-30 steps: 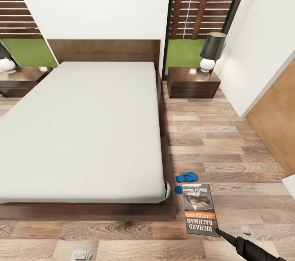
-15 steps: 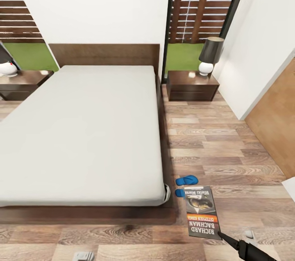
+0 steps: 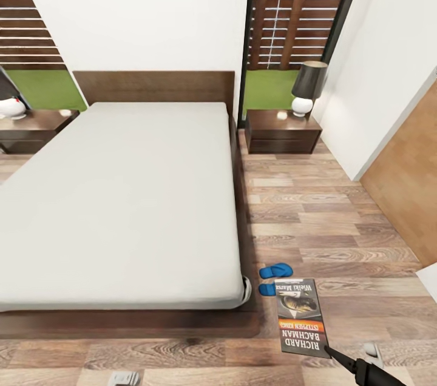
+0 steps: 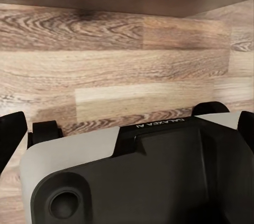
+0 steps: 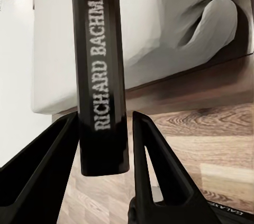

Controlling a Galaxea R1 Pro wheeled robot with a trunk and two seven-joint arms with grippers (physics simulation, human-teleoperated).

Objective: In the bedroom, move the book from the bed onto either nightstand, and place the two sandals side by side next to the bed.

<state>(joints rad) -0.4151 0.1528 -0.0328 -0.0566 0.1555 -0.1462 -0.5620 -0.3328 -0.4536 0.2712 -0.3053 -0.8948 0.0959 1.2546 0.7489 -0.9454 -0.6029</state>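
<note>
The right gripper (image 5: 103, 145) clasps the book (image 3: 300, 315) by its bottom edge, holding it off the wooden floor (image 3: 340, 222) beyond the bed's (image 3: 121, 204) foot corner. Two blue sandals (image 3: 275, 271) lie beside that corner. A nightstand (image 3: 282, 130) stands by the headboard. The left gripper is open and empty

Head view: high, beyond the foot of the bed (image 3: 121, 204), facing 12 o'clock toward the headboard wall; takes in most of the room.
Left wrist view: close over the wood floor (image 4: 127, 65), looking down on it.
Right wrist view: very near the book (image 5: 100, 71), looking along its spine toward the mattress.
Shared: bed corner, book, floor.
</note>
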